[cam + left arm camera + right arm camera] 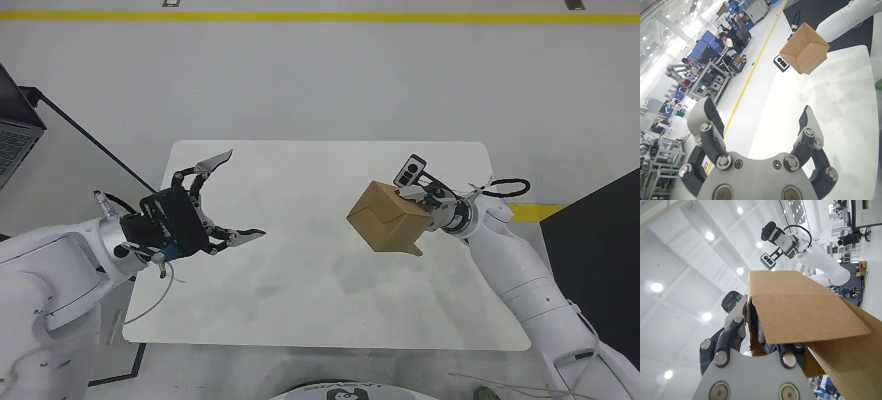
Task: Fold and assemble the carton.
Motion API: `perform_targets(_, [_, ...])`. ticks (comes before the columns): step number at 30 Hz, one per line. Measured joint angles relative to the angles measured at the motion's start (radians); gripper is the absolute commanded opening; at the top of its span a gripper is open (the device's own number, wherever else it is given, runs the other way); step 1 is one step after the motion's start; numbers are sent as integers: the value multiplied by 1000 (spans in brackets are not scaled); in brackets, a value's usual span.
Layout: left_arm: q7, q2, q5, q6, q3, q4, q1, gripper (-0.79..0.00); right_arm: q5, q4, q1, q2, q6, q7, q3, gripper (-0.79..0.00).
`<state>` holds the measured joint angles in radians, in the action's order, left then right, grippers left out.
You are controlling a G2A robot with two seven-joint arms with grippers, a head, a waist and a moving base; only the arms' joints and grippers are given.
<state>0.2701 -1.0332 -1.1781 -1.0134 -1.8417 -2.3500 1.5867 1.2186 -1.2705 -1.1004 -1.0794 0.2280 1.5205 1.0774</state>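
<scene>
While right gripper (750,321) pinches one wall of carton (783,281), one finger outside, other inside and mostly hidden behind loose flap (810,321), box sits straight ahead of it, raised over table (300,300). Small black camera unit (781,63) just beside carton. Left gripper (243,194) spread wide, carton far ahead of its fingertips across bare tabletop. Laptop (12,135) behind left gripper, cut off at edge. Yellow floor line (320,16) beyond table.
</scene>
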Motion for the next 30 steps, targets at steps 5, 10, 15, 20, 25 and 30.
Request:
perform_targets(5, [5,10,41,1,-23,0,18,0,0,0,0,0,0,0,0,-785])
perform_targets(10, [5,9,39,1,-22,0,17,0,0,0,0,0,0,0,0,-785])
perform_targets(15, [5,9,40,1,-22,0,17,0,-22,-23,15,5,-22,-22,12,-785])
perform_targets(20, [5,9,40,1,-22,0,17,0,-377,-169,64,40,-131,-112,74,-785])
perform_targets(25, [5,9,40,1,-22,0,17,0,-678,-282,113,60,-169,-95,97,-785])
perform_targets(30, [5,9,40,1,-22,0,17,0,-766,-307,141,62,-203,-91,89,-785])
